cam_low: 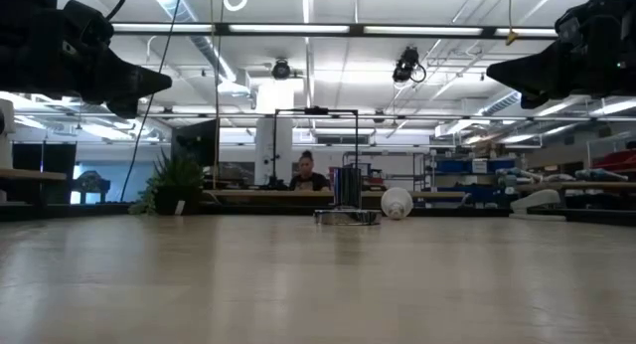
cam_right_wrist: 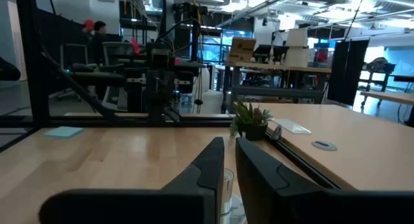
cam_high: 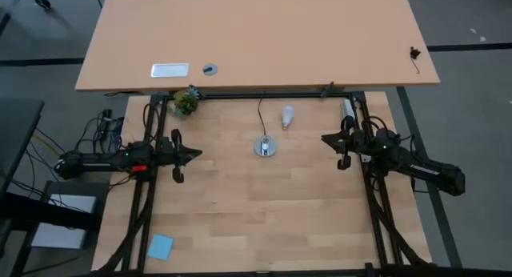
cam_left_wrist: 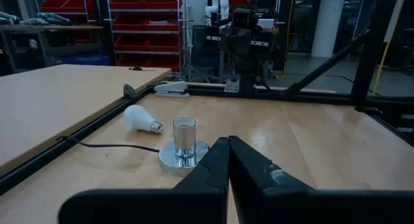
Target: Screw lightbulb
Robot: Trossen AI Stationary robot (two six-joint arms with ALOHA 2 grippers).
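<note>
The white lightbulb point(cam_high: 287, 115) lies on its side on the wooden table, its screw base toward the socket point(cam_left_wrist: 155, 126). The round silver socket disc point(cam_high: 265, 146) stands at the table's middle, with a short upright tube point(cam_left_wrist: 184, 138) and a black cord point(cam_high: 260, 109) running to the far edge. My left gripper point(cam_high: 198, 154) hovers shut and level to the socket's left. My right gripper point(cam_high: 324, 138) hovers slightly open and level to its right. Both are clear of the table point(cam_low: 318, 284) and hold nothing.
A small potted plant point(cam_high: 186, 101) stands at the far left corner and a stapler point(cam_left_wrist: 171, 88) at the far right. A blue note point(cam_high: 160, 246) lies near the front left. A second table point(cam_high: 256, 29) lies beyond the black frame.
</note>
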